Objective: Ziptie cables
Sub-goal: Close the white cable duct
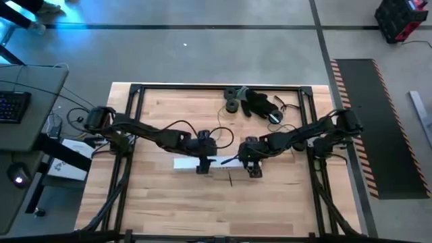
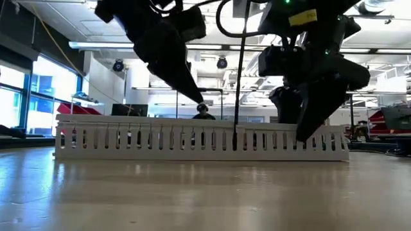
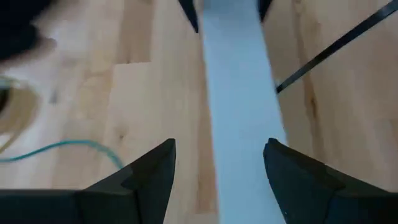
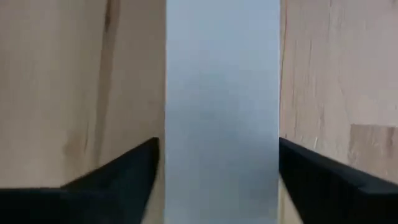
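A long white slotted duct (image 1: 202,163) lies flat on the wooden table, its length running left to right (image 2: 192,138). My left gripper (image 3: 221,155) hovers open over the duct's middle, one finger on each side of its smooth white top (image 3: 239,93). My right gripper (image 4: 217,146) is open near the duct's right end and lower down, its fingers astride the duct (image 4: 221,93). Of the cables I see only a thin teal wire (image 3: 62,146) and a yellowish loop (image 3: 12,118) on the wood beside the duct. My right gripper comes from above, pointing down, with its fingers (image 4: 143,162) lying across the duct, close to both long sides (image 4: 171,124). I cannot tell whether they touch it. The duct rests flat on the table.
A thin black strip (image 3: 336,43) sticks up from the duct's side. Black round parts with a thin dark cord (image 1: 253,102) sit near the middle of the far edge. A black frame (image 1: 135,88) rims the table. Bare wood (image 1: 223,202) stretches toward the near edge.
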Available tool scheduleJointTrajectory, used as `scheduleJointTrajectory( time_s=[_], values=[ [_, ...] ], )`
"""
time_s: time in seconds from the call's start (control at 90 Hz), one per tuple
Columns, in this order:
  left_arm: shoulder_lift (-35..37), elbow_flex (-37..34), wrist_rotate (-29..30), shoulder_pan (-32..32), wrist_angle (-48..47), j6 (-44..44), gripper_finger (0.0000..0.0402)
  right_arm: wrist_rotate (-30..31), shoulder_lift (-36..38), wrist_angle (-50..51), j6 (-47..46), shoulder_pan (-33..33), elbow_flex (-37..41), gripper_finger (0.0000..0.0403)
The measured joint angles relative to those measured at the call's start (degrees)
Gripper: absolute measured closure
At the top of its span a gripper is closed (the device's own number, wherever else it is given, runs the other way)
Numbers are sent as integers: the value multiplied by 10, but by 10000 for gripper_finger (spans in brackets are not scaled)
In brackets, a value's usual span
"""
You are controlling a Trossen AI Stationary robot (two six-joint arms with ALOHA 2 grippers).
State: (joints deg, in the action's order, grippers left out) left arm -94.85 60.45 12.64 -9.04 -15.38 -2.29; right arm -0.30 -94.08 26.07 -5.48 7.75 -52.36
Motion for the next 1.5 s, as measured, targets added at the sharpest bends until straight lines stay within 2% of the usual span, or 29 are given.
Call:
scheduleJointTrajectory(
  time_s=[0.056,0.111,0.2,0.311,0.489,0.667,0.944,1.178,1.278,1.389,1.5],
  values=[
    [9,0,14,-8,-10,-11,182,10,0,-4,-3,0,-8,23],
    [14,0,27,-17,-18,-22,182,22,0,-12,-1,1,-18,13],
    [14,0,45,-32,-28,-36,182,24,0,-52,15,2,-24,19],
    [14,-3,69,-53,-34,-57,182,-3,-9,-119,28,2,-24,31],
    [14,-25,111,-81,-30,-97,182,-21,-47,-173,28,2,-24,34],
    [13,-40,112,-90,-28,-125,182,-3,-54,-176,22,2,-24,36],
    [14,-40,119,-84,-10,-116,182,12,-72,-199,14,2,-24,62],
    [10,-40,84,-80,19,-38,182,16,-79,-201,15,2,-23,78],
    [9,-39,74,-73,26,-31,182,16,-79,-199,15,2,-23,87],
    [9,-39,74,-67,25,-34,182,16,-83,-198,15,2,-23,107],
    [10,-39,76,-67,20,-29,182,16,-84,-196,17,2,-23,149]
  ],
)
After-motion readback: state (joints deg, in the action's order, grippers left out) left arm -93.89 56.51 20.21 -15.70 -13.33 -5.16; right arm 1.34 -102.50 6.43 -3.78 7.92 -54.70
